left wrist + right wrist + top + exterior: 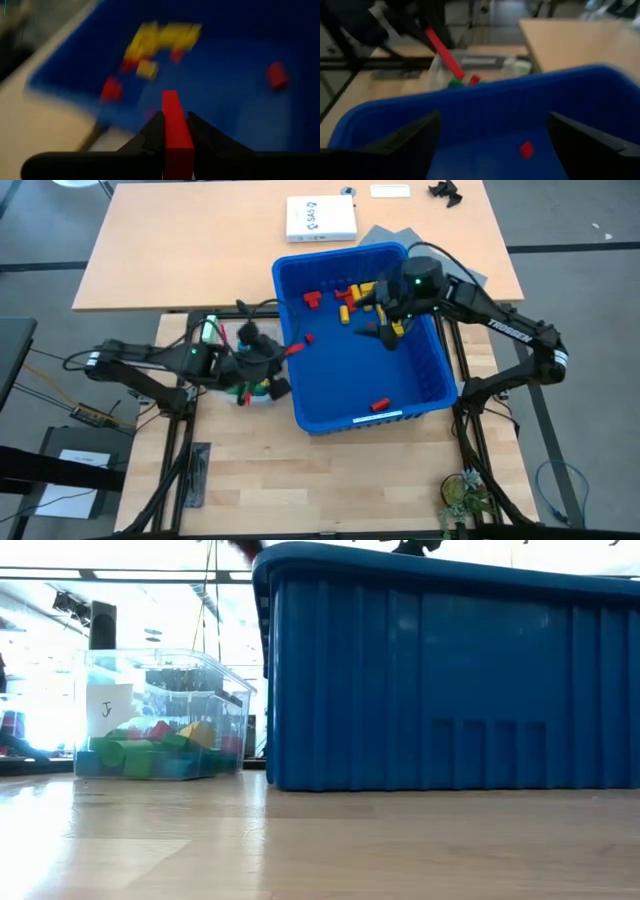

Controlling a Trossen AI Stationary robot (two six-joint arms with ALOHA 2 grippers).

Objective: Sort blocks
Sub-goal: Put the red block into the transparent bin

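While the left gripper (283,352) hangs at the 9 o'clock wall of the large blue bin (425,395), its two fingers (152,131) are pressed narrow on a long red block (174,131). In the left wrist view this block stands out forward between the fingers, pointing into the bin. In the high view the same gripper is over the small clear tub (160,715), which stands on the wooden table (320,840) just beside the bin, at its 9 o'clock side. The tub holds several blocks, green, red, yellow and blue, as the low view shows.

The right gripper (385,330) is over the inside of the bin, toward the 1 o'clock part. Its jaws stand wide apart and nothing is between them; in the right wrist view the two dark fingers (412,137) are far from each other at the two sides.

Inside the bin, a group of red and yellow blocks (345,295) lies toward 12 o'clock, near the right gripper. One small red block (380,404) lies alone near the 6 o'clock wall, and another small red block (309,338) lies close to the 9 o'clock wall. A white box (320,219) lies on the second table, beyond the bin at 12 o'clock.
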